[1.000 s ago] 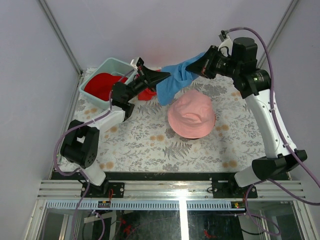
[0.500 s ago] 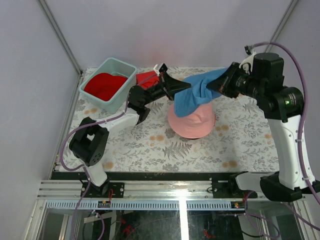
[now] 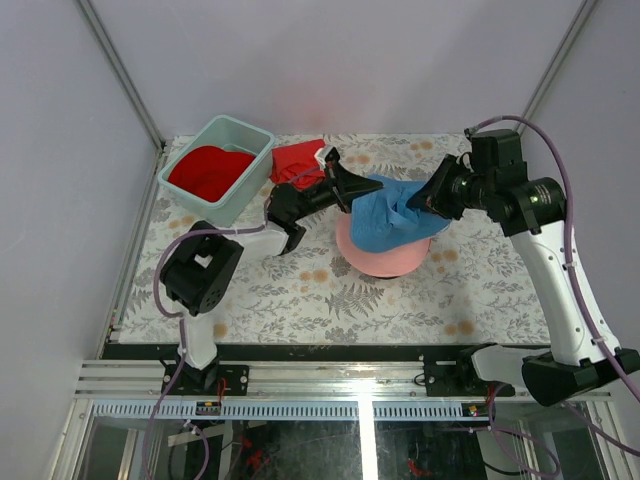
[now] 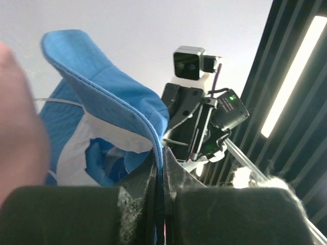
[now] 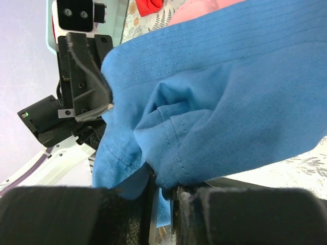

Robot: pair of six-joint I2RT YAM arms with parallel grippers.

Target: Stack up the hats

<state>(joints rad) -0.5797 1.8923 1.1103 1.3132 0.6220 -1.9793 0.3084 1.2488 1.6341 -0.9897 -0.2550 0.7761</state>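
Note:
A blue hat [image 3: 392, 212] hangs stretched between my two grippers and rests over the top of a pink hat [image 3: 385, 259] on the table. My left gripper [image 3: 357, 187] is shut on the blue hat's brim [image 4: 127, 109] at its left side. My right gripper [image 3: 428, 195] is starting to open on the blue hat's brim [image 5: 204, 117] at its right side. A red hat [image 3: 297, 160] lies behind the left arm, partly hidden. The pink hat shows at the left edge of the left wrist view [image 4: 18, 138] and at the top of the right wrist view [image 5: 196, 10]. No orange hat is in view.
A light teal bin [image 3: 250, 140] holding a flat red cloth [image 3: 208, 172] stands at the back left. The table has a floral cover [image 3: 300, 290]. Grey walls enclose the back and sides.
Both grippers have carried the blue hat right and down, from high at the back to resting over the pink hat. The right arm has dropped lower and closer in.

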